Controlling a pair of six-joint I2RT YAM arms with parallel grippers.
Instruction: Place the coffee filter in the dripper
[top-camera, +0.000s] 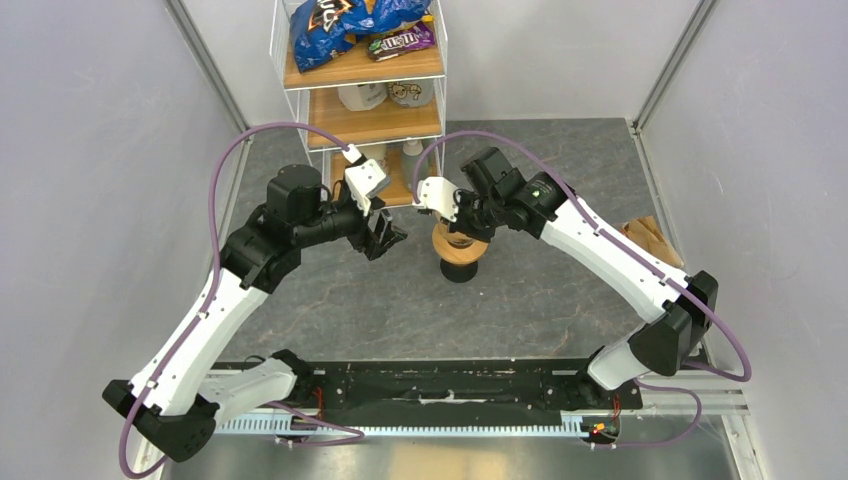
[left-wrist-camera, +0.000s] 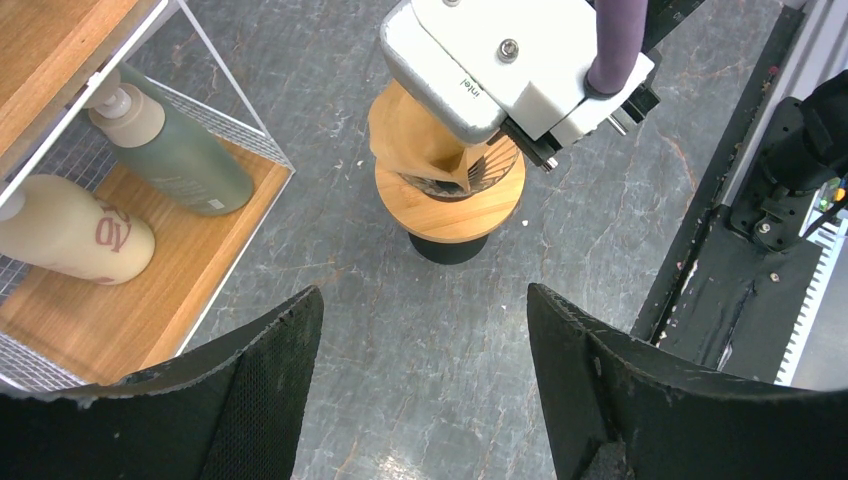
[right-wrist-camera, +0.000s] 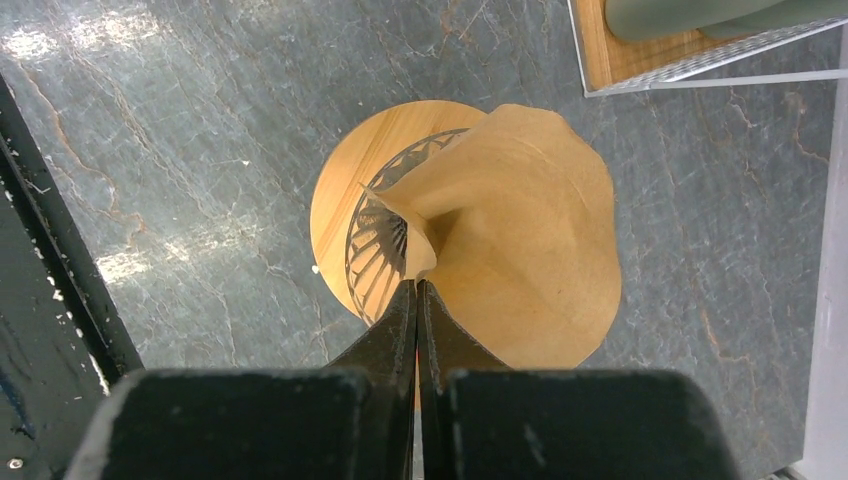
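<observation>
The dripper, a glass cone in a light-wood ring on a black base, stands mid-table in front of the rack. My right gripper hovers over it, shut on the edge of the tan coffee filter. In the right wrist view the closed gripper pinches the filter, which spreads partly open over the right side of the dripper's ring; the ribbed glass shows at left. My left gripper is open and empty, left of the dripper. In the left wrist view the filter sits tilted in the dripper, beyond the open gripper.
A white wire rack with wooden shelves stands just behind, holding snack bags and bottles. A tan paper item lies at the right wall. A black rail runs along the near edge.
</observation>
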